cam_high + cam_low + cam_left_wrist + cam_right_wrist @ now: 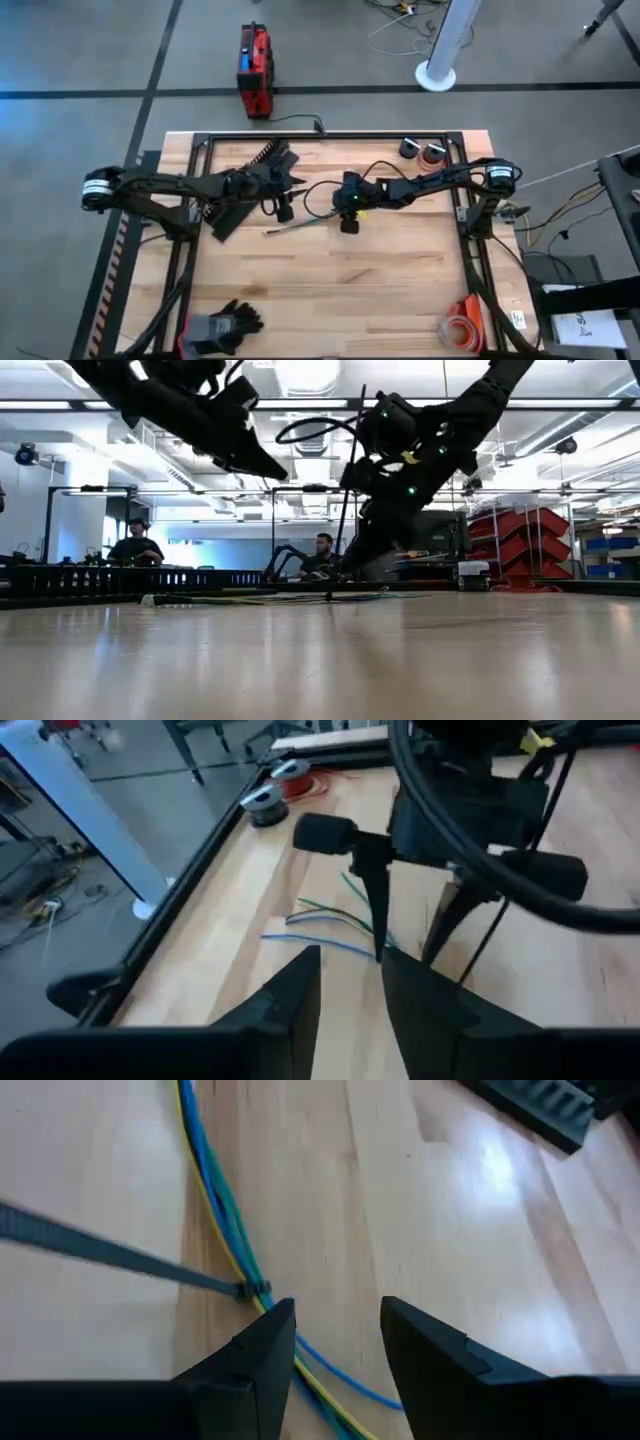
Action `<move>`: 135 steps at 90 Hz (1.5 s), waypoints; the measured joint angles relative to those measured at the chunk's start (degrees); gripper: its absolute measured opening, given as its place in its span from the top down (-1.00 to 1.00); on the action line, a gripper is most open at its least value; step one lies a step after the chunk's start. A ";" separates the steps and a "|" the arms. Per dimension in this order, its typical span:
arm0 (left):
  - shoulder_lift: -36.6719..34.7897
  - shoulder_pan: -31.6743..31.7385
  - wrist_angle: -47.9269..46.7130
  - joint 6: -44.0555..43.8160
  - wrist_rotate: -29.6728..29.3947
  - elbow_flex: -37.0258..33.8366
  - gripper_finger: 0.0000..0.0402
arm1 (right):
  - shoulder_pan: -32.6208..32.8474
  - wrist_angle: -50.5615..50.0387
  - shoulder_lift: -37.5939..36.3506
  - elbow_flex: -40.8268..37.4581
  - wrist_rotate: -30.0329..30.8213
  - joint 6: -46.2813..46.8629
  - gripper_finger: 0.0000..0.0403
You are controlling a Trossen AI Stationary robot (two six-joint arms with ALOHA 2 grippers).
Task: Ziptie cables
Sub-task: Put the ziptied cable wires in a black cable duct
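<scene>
The cables (215, 1200), thin, light and limp, lie just ahead of the right gripper (335, 1342), its fingers apart and empty. Best gripped beside the zip tie (120, 1258) already looped round them. The left gripper (350, 985) waits nearby, fingers apart.

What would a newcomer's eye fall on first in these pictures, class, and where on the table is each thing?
Two dark arms meet over the middle of the pale wooden table, the left tool and right tool both open. Between them lies the thin bundle of blue, yellow and green cables, with a grey zip tie already looped round it, its tail sticking out sideways. A red box sits on the floor beyond the table.
</scene>
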 joint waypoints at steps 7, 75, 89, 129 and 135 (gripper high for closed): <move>-0.85 -0.04 -1.66 0.04 -5.80 0.00 0.61 | -0.06 -2.01 -0.02 0.63 -0.25 -2.86 0.36; -2.58 2.23 -28.50 -20.77 -15.65 -0.02 0.54 | -7.68 -8.31 9.53 4.28 -19.26 -6.42 0.08; -1.85 3.67 -30.82 -27.57 -16.18 -1.41 0.41 | -7.67 -7.20 10.64 4.37 -18.25 -4.30 0.35; -1.81 16.84 -26.75 -34.33 -11.45 -6.74 0.20 | -7.62 -7.10 10.67 4.36 -17.87 -0.62 0.99; -1.76 17.80 -25.54 -33.70 -11.32 -7.46 0.19 | -7.62 -6.95 10.67 4.30 -17.99 -0.37 0.99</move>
